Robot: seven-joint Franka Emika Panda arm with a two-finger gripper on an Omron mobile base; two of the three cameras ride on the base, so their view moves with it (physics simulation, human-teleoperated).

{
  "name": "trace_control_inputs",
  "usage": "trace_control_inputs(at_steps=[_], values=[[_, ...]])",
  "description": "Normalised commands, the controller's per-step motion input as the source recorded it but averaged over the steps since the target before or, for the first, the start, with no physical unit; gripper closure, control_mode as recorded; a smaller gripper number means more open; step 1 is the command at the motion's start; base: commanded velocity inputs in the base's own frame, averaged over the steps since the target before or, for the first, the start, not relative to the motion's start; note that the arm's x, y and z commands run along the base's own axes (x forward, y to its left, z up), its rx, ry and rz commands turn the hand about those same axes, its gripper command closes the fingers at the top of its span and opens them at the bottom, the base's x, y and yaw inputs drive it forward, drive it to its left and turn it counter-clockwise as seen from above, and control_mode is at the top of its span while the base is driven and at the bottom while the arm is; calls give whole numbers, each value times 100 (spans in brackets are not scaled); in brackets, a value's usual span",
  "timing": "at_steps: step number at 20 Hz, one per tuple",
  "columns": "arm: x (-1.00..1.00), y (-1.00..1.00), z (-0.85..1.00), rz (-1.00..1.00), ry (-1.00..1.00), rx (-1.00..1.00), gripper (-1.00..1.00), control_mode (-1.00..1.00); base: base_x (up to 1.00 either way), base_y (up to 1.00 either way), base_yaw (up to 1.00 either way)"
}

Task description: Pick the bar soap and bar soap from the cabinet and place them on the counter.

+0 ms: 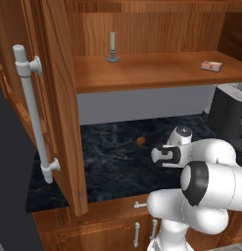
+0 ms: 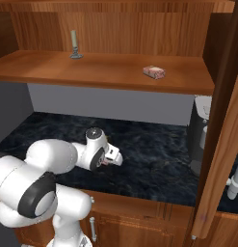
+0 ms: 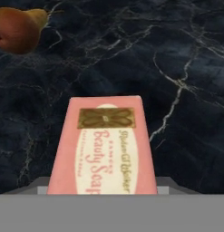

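Note:
One pink bar soap (image 3: 102,149) with a gold label lies lengthwise in my gripper (image 3: 102,186), which is shut on it just above the black marble counter (image 3: 186,54). From the right base view the gripper (image 2: 113,159) hangs low over the counter (image 2: 154,154), with a pink sliver at its tip. In the left base view my hand (image 1: 166,156) hides the held soap. Another bar soap (image 1: 211,65) (image 2: 154,72) lies flat at the right end of the open cabinet's shelf (image 1: 152,73) (image 2: 106,72).
A pale candle (image 1: 112,47) (image 2: 74,44) on a grey holder stands at the shelf's back left. A small brown lump (image 1: 140,140) (image 3: 18,28) sits on the counter beyond the gripper. Open cabinet doors (image 1: 59,98) (image 2: 221,144) jut out at both sides. A dark appliance (image 1: 228,115) stands at the right.

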Motion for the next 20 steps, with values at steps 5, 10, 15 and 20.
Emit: trace_control_inputs(at_steps=[5, 10, 15, 20], values=[[6, -2, -16, 0, 0, 0, 100, -100, 0, 0, 0], [5, 0, -15, 0, 0, 0, 100, -100, 0, 0, 0], [3, -2, -13, 0, 0, 0, 100, -100, 0, 0, 0], [4, -1, -15, 0, 0, 0, 100, -100, 0, 0, 0]])
